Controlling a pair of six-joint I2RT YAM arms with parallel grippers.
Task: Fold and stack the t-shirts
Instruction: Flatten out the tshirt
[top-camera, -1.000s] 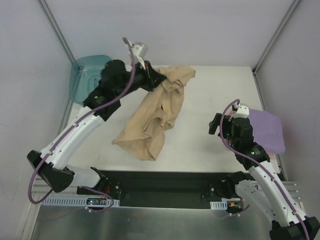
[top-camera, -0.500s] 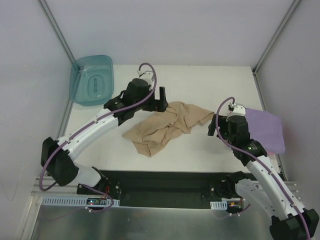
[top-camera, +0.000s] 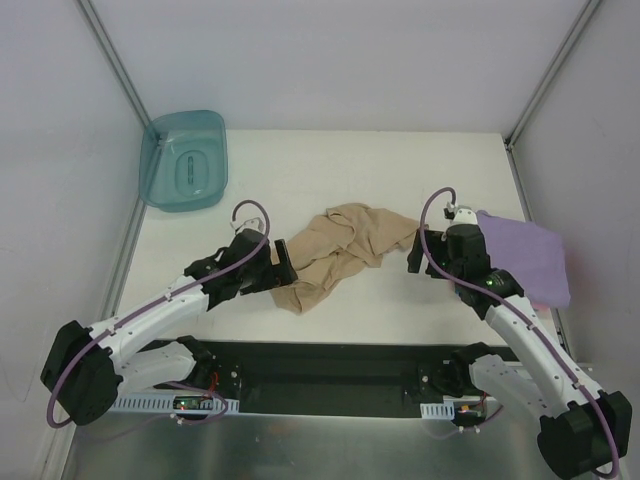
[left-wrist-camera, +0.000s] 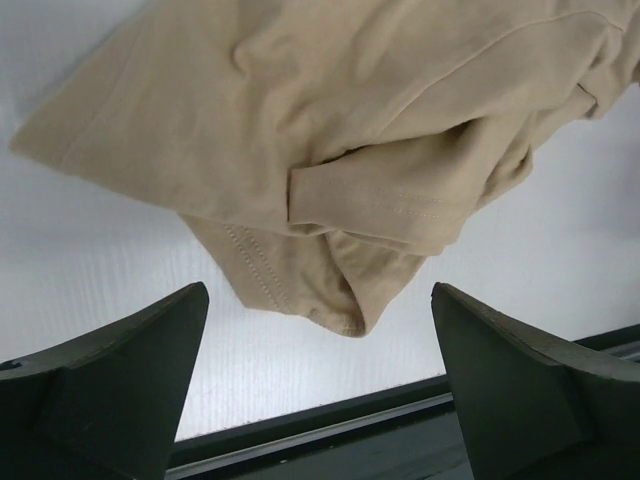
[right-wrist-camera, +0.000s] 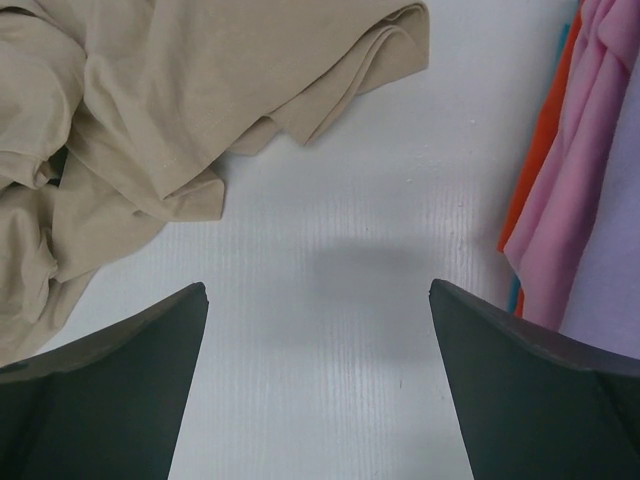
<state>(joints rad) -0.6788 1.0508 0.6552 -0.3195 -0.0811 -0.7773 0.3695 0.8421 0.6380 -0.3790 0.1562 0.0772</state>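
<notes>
White table (top-camera: 400, 180) boxed in by pale walls (top-camera: 350, 60), tan shirt bunched at its middle

Off at the far left corner sits a teal tub (top-camera: 184, 160), well apart from the cloth. The tan t-shirt (top-camera: 345, 245) lies crumpled mid-table. The left gripper (top-camera: 285, 262) stands wide open at its near-left end. The right gripper (top-camera: 415, 255), spread just as wide, hovers beside its right edge. At the table's right edge a folded lavender t-shirt (top-camera: 525, 255) lies on a pink t-shirt (right-wrist-camera: 570, 200), an orange edge (right-wrist-camera: 540, 160) showing alongside.
</notes>
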